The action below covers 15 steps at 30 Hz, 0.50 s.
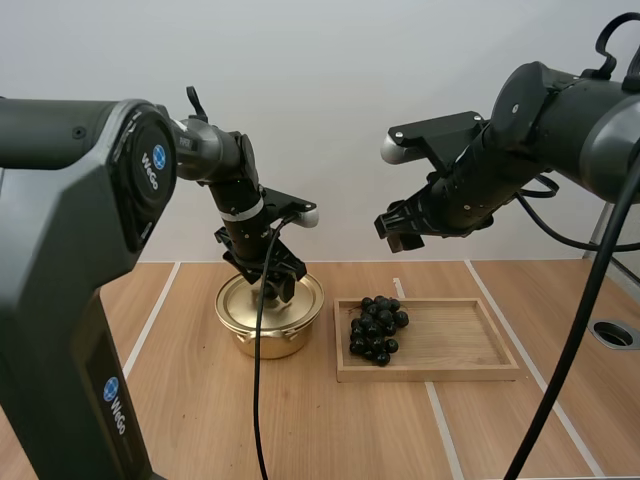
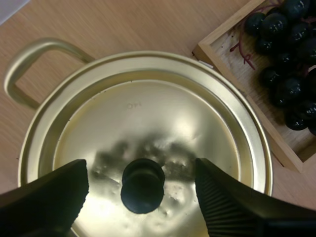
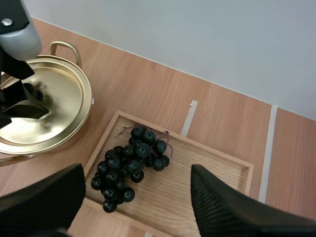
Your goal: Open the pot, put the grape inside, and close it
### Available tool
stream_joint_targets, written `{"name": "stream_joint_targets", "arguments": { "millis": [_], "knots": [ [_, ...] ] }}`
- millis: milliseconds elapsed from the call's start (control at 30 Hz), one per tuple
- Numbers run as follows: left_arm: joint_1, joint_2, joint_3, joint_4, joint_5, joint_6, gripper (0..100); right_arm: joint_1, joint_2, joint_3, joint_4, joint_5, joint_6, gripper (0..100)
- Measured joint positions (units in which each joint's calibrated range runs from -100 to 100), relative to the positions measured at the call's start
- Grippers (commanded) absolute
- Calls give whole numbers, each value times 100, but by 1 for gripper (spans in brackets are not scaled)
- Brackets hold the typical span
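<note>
The wooden table carries everything. Over it the left arm reaches down to the pot, and the right arm hangs high above the tray.

The left gripper sits low over the middle of the lid. Its fingers are spread, one on each side of the knob, with a gap between each ribbed face and the knob. The right gripper hovers well above the near end of the tray, its fingers also spread and holding nothing.

The wooden tray lies just beside the pot, to its right. The gold pot stands closed, and its lid sits flat on the rim. The bunch of dark grapes rests in the tray at the end nearest the pot. The black knob stands upright at the lid's centre.
</note>
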Motion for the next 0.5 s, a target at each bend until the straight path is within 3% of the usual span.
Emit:
{"name": "stream_joint_targets", "arguments": {
  "millis": [100, 167, 267, 400, 433, 500],
  "knots": [
    [0, 16, 0, 0, 0, 0, 97, 0, 0, 0, 0, 0, 0, 100],
    [0, 16, 0, 0, -29, 0, 89, 0, 0, 0, 0, 17, 0, 100],
    [0, 16, 0, -4, -35, -8, 62, 0, 0, 0, 0, 17, 0, 100],
    [0, 16, 0, -13, -50, -105, 9, 0, 0, 0, 0, 33, 0, 100],
    [0, 16, 0, -13, -50, -103, 0, 0, 0, 0, 0, 28, 0, 100],
    [0, -13, -12, -25, -50, -111, 0, 0, 0, 0, 0, 45, 0, 100]
  ]
}}
